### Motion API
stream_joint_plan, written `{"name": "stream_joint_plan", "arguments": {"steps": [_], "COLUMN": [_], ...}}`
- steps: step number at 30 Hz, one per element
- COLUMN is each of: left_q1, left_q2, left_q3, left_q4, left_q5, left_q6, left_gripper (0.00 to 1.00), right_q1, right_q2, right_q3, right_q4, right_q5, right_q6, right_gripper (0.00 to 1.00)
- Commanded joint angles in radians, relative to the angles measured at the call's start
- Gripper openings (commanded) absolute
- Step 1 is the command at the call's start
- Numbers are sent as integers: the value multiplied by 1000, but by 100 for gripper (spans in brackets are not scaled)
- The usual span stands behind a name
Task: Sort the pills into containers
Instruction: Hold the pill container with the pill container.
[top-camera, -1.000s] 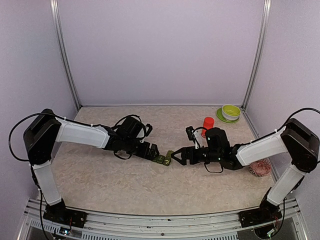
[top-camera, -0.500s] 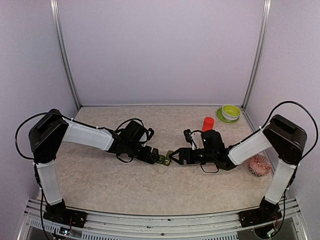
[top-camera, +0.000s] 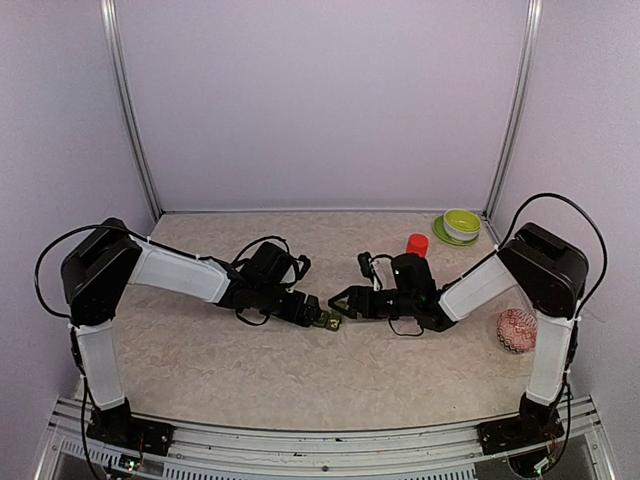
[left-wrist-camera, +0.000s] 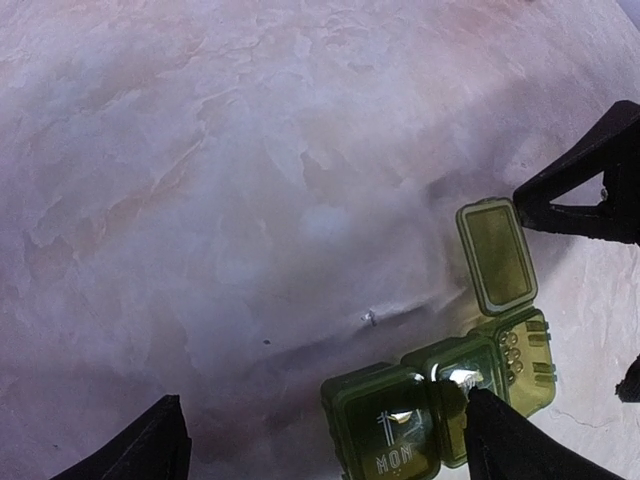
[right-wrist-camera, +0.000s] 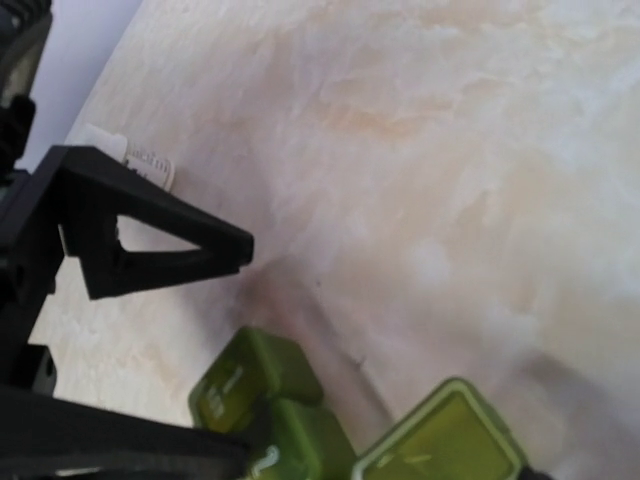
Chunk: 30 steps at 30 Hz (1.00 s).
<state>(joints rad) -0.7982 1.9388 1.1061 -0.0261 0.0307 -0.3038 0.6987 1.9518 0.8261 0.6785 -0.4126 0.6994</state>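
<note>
Right now the containers (top-camera: 325, 320) are sitting near the middle of the table (top-camera: 250, 380), with the end box's lid (left-wrist-camera: 497, 256) standing open. The left gripper (top-camera: 315, 313) is reaching over the strip with its jaws spread wide, one finger (left-wrist-camera: 505, 440) lying at the middle box, clasping nothing. The right gripper (top-camera: 338, 299) is facing it just beside the raised lid, jaws likewise parted and holding nothing.

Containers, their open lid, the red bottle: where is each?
containers (left-wrist-camera: 445, 390), left wrist view, top of the middle box
open lid (left-wrist-camera: 497, 256), left wrist view, centre of its inner face
red bottle (top-camera: 417, 243), top external view, its upper part
</note>
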Motion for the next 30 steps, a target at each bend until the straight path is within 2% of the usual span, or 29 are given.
{"name": "stream_joint_plan", "arguments": {"steps": [1, 13, 23, 30], "left_q1": [-5, -3, 10, 13], "left_q2": [31, 39, 29, 28], "left_q3": [-6, -25, -42, -43], "left_q4": [22, 50, 60, 60], "left_q5": [14, 49, 62, 79], "left_q6": [19, 10, 4, 2], "left_gripper": [90, 86, 75, 66], "right_q1": [-10, -15, -23, -27], "right_q2": [31, 26, 84, 68], "right_q3": [30, -9, 0, -7], "right_q4": [23, 48, 160, 128], "right_q5": [-28, -1, -78, -67], "right_q6": [10, 46, 86, 92], "right_gripper": [83, 83, 81, 80]}}
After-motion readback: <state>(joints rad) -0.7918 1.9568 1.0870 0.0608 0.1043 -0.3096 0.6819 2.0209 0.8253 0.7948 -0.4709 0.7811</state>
